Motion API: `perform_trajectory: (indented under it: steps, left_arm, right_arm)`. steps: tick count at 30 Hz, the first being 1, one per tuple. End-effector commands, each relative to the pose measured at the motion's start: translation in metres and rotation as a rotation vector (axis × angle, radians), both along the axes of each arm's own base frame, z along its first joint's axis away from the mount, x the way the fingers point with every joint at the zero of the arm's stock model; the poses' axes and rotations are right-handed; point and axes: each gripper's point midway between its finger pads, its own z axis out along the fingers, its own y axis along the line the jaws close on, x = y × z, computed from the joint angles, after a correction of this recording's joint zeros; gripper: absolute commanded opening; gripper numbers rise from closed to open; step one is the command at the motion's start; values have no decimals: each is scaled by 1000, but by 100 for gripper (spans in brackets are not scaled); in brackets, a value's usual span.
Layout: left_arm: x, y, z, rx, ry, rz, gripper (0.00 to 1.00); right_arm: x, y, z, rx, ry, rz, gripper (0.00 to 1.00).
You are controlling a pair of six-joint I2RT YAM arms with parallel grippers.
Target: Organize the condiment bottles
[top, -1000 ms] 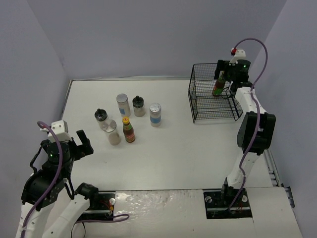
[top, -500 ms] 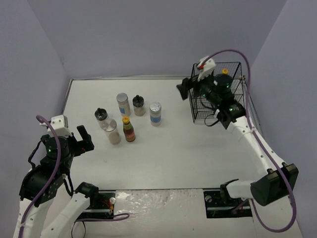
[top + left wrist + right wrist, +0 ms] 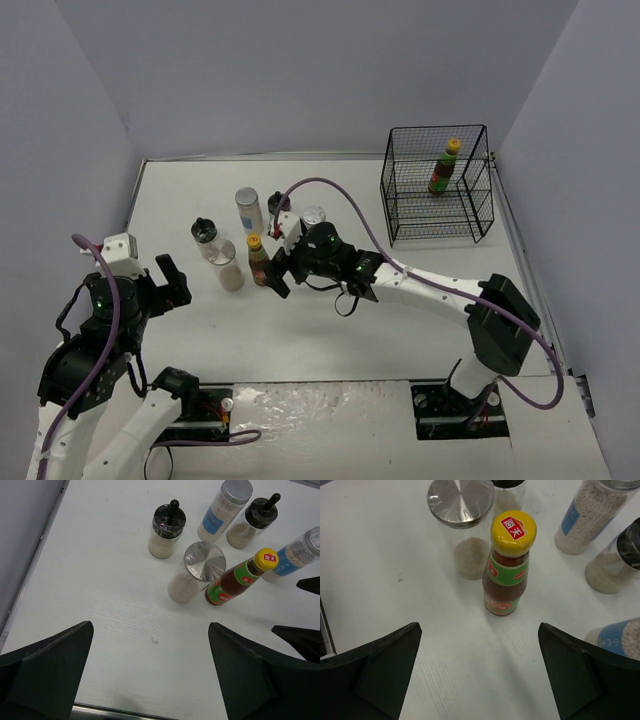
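Note:
One dark sauce bottle with a yellow cap (image 3: 444, 166) stands inside the black wire basket (image 3: 400, 200) at the back right. The other condiment bottles cluster left of centre: a second yellow-capped sauce bottle (image 3: 259, 258) (image 3: 507, 567), silver-lidded jars (image 3: 248, 210) (image 3: 230, 272) and a black-capped shaker (image 3: 205, 238). My right gripper (image 3: 279, 262) (image 3: 480, 675) is open just right of that sauce bottle, which stands upright beyond its fingertips, untouched. My left gripper (image 3: 174, 283) (image 3: 150, 670) is open over bare table, short of the cluster, holding nothing. The right arm partly hides another jar (image 3: 314, 214) and shaker (image 3: 276, 203).
The table's left edge (image 3: 30, 580) runs close to the left gripper. In the left wrist view the right gripper's dark fingers (image 3: 302, 635) show at the right border beside the sauce bottle (image 3: 240, 577). A jar (image 3: 465, 535) stands just behind the bottle.
The right arm has swung from the basket at the back right across to the cluster, with nothing in its gripper. One sauce bottle stays in the basket. The left arm barely moved.

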Motion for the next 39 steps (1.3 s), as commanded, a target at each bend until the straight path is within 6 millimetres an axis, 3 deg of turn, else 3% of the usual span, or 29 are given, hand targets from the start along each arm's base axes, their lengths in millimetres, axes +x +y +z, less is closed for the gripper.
perform_trajectory:
  steps: [1, 13, 25, 30, 37, 39]
  left_arm:
    - [2, -3, 5, -32, -23, 8, 97]
    - [-2, 0, 2, -41, -19, 22, 97]
    - [0, -3, 0, -43, -12, 13, 97]
    - [0, -3, -1, -43, -13, 11, 97]
    - [1, -4, -4, -47, -10, 9, 97]
    - [1, -5, -4, -50, -13, 7, 97]
  right_arm:
    - [31, 31, 50, 177, -127, -38, 100]
    - [58, 64, 32, 185, -147, -53, 98]
    - [72, 80, 20, 182, -135, -62, 80]
    - [73, 79, 16, 182, -128, -77, 62]
    - [69, 70, 16, 162, -120, -88, 29]
    - [67, 64, 18, 155, -117, -91, 15]
